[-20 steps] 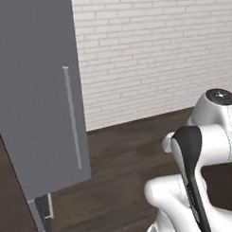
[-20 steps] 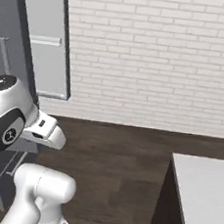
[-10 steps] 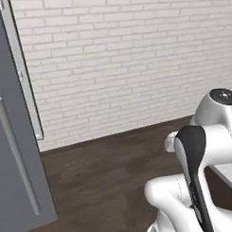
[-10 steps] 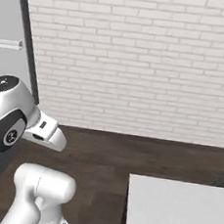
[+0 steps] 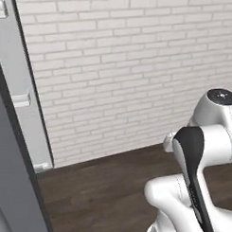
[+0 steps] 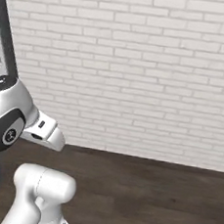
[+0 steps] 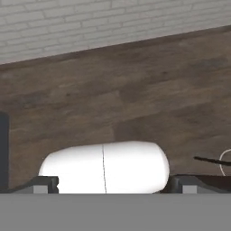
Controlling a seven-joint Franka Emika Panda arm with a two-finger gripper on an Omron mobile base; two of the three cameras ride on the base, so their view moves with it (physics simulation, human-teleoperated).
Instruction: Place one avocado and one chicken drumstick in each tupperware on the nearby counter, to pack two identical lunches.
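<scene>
A white brick wall [image 5: 135,65] fills the background in both base views. Below it lies a dark wooden floor [image 6: 149,192], with planks that run along the wall. At the left edge of the left base view stands a tall grey fridge [image 5: 22,102], with a dark edge on its side and small pale shelves on the inside of its open door. In the hand view, the floor meets the wall near the top.

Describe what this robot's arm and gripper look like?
The arm is glossy white with rounded, bulbous segments, a black band along one link and a dark round cap on its joint. The gripper ends in two small dark finger tips. No cables show.
</scene>
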